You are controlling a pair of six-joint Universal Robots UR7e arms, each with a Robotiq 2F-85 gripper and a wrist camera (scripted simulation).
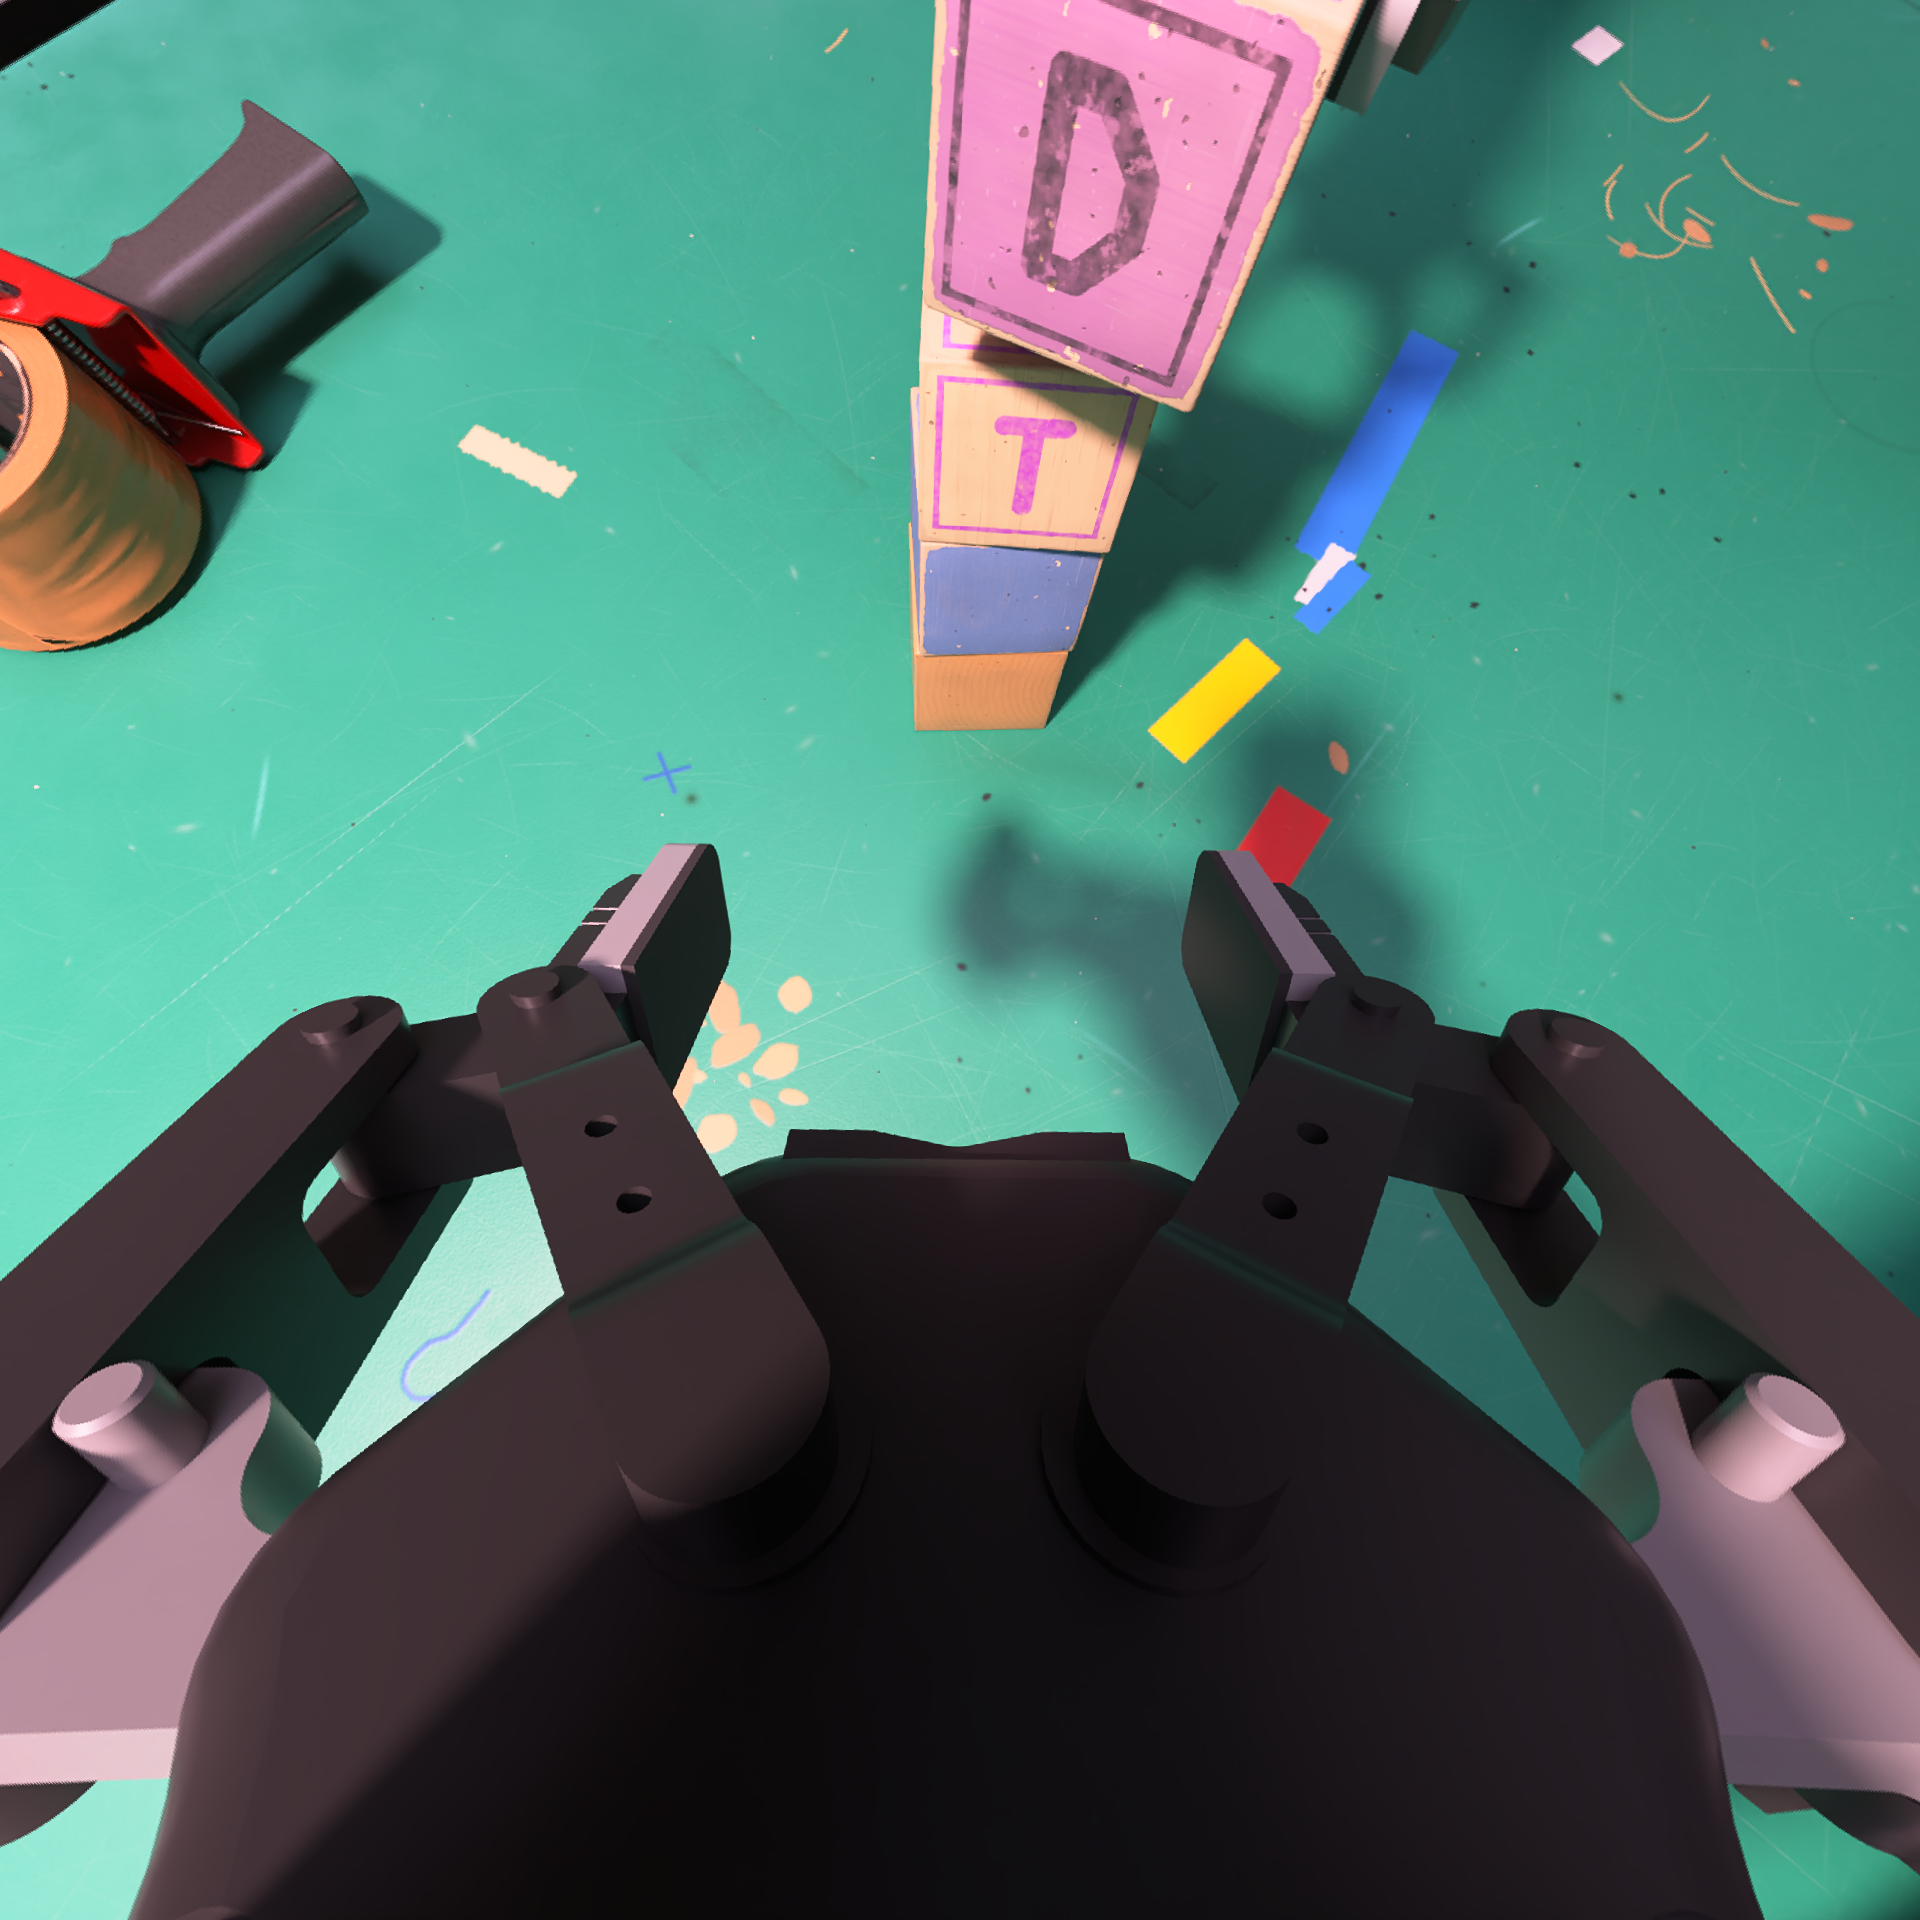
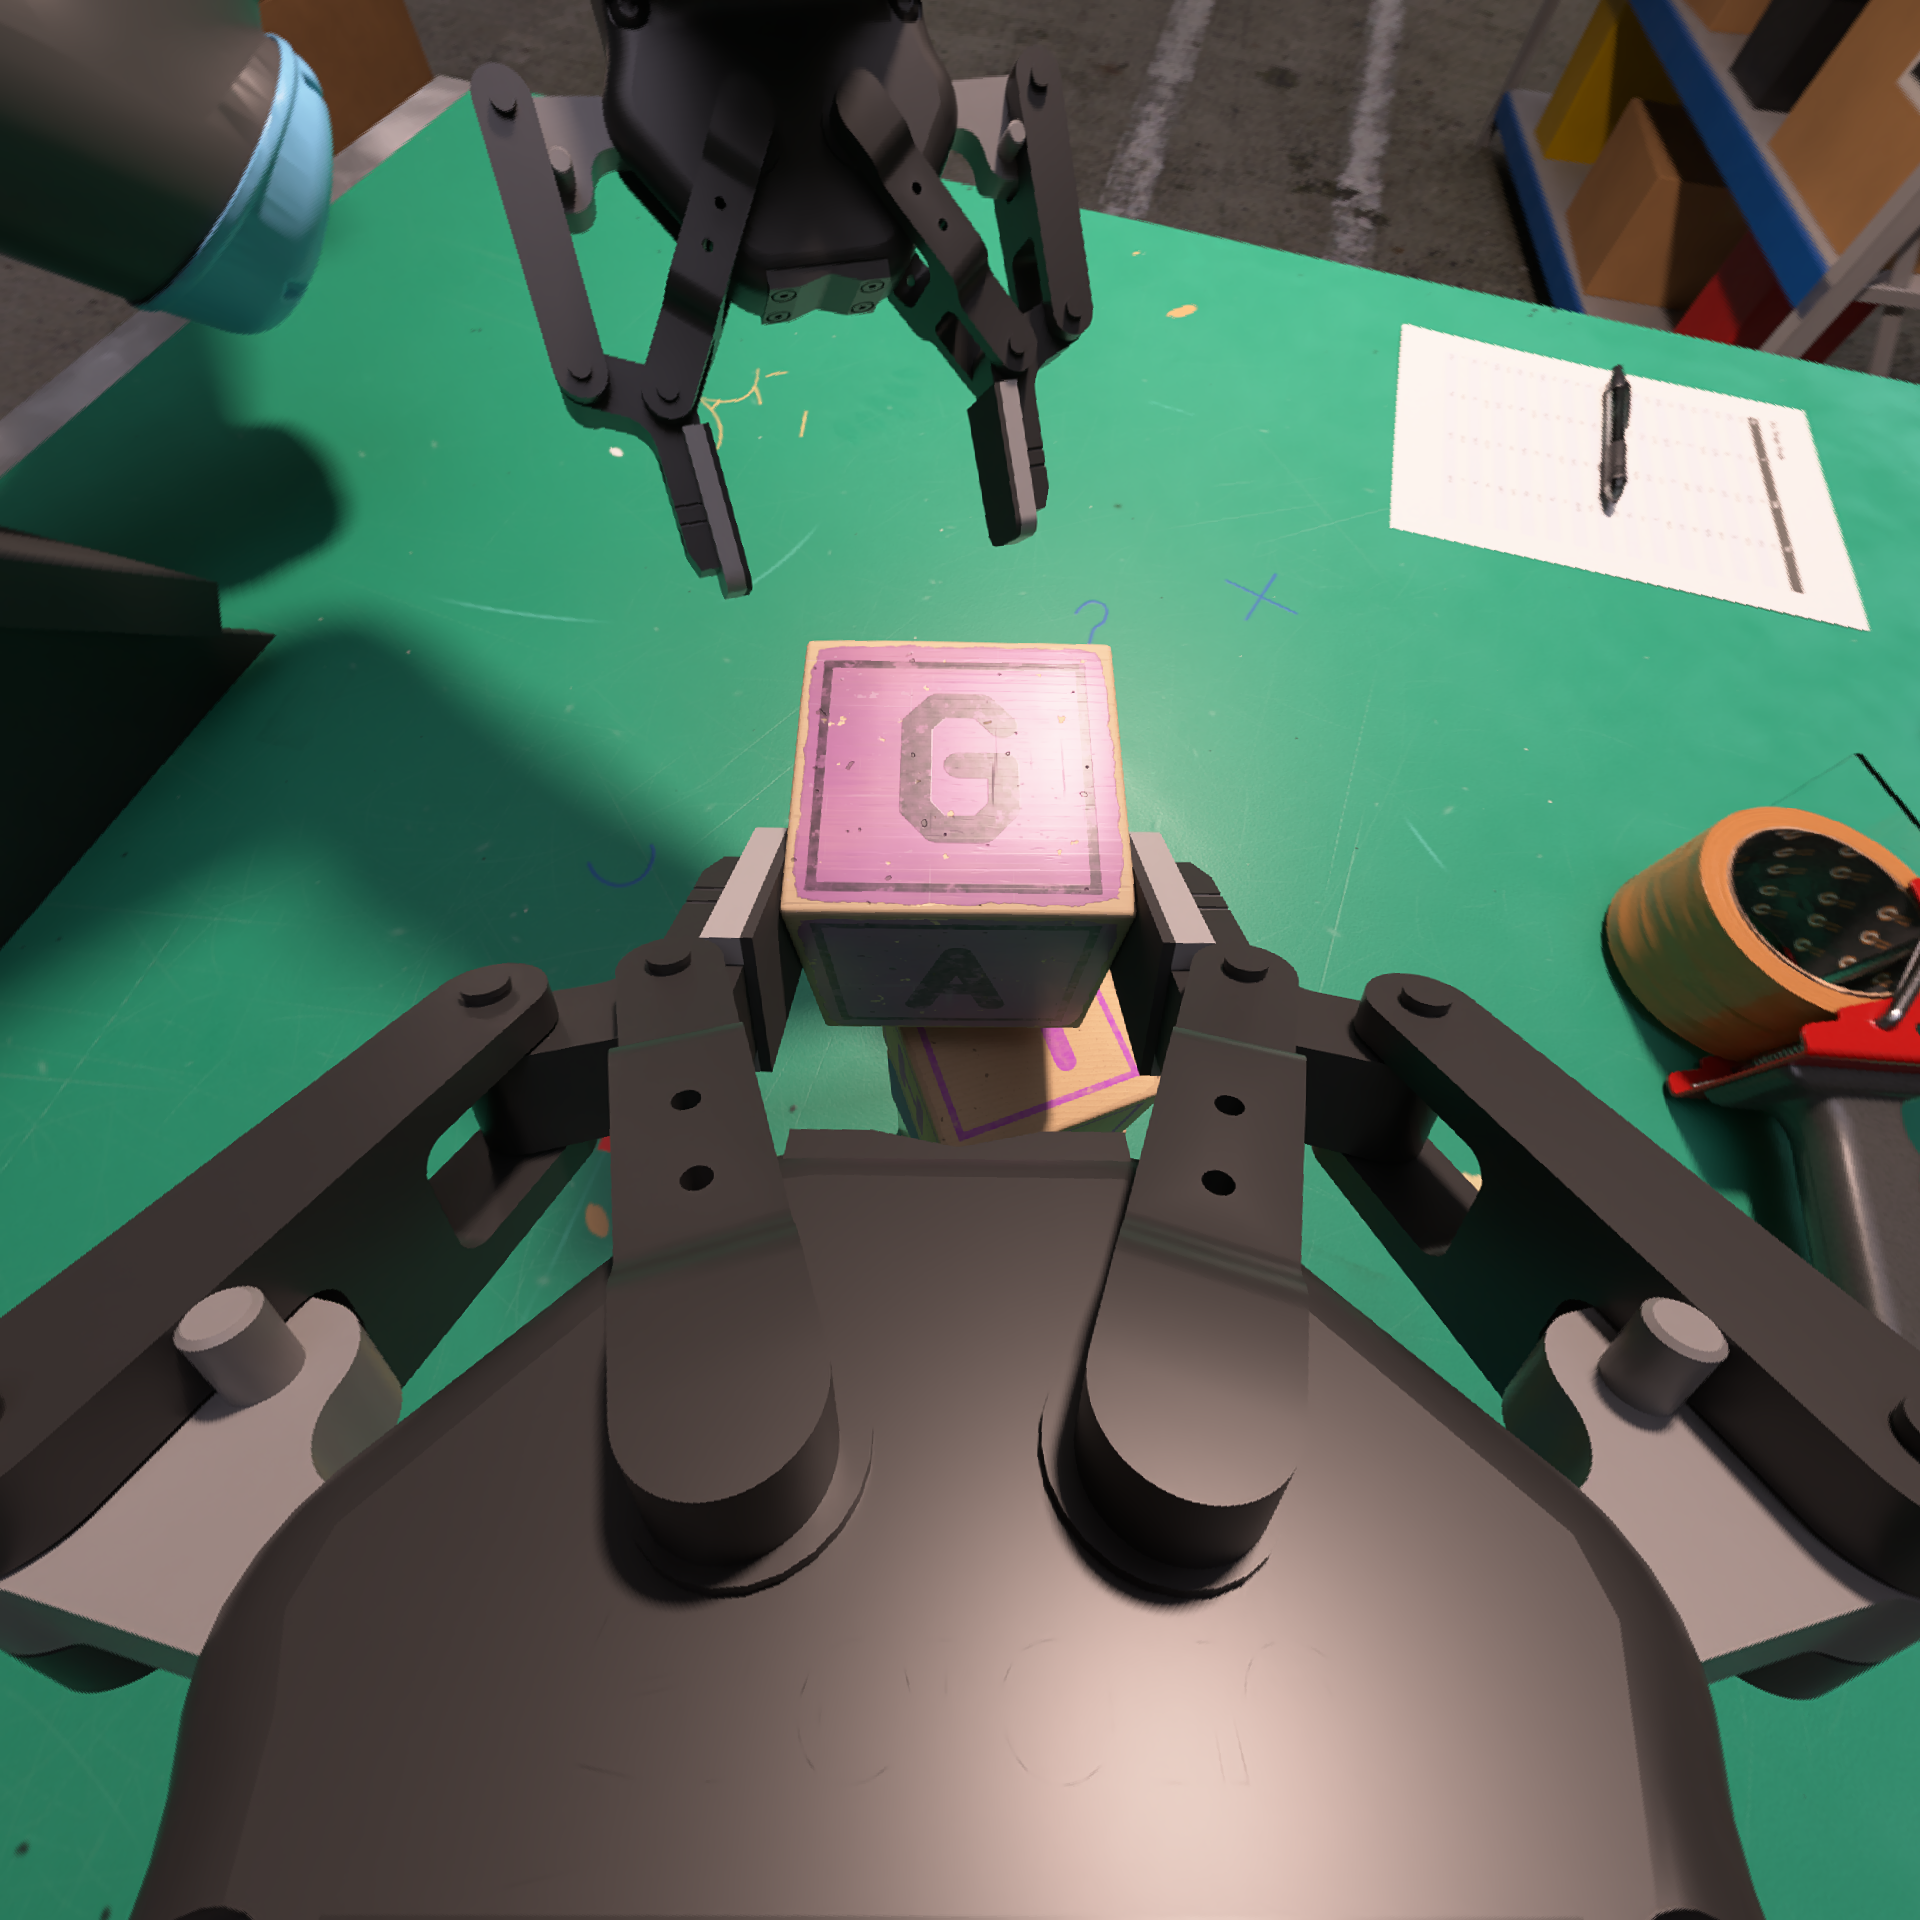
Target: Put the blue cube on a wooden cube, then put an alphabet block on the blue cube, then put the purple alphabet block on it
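Note:
In the left wrist view a stack stands on the green table: a plain wooden cube at the bottom, the blue cube on it, and a purple-lettered alphabet block on that. The purple alphabet block is on top, twisted relative to the stack. My right gripper is shut on the purple alphabet block, with the lettered block just beneath it. My left gripper is open and empty, short of the stack; it also shows in the right wrist view, beyond the stack.
A tape dispenser lies left of the stack in the left wrist view, right of it in the right wrist view. A white sheet with a pen lies farther back. Blue, yellow and red strips mark the table. Shelving stands beyond the table edge.

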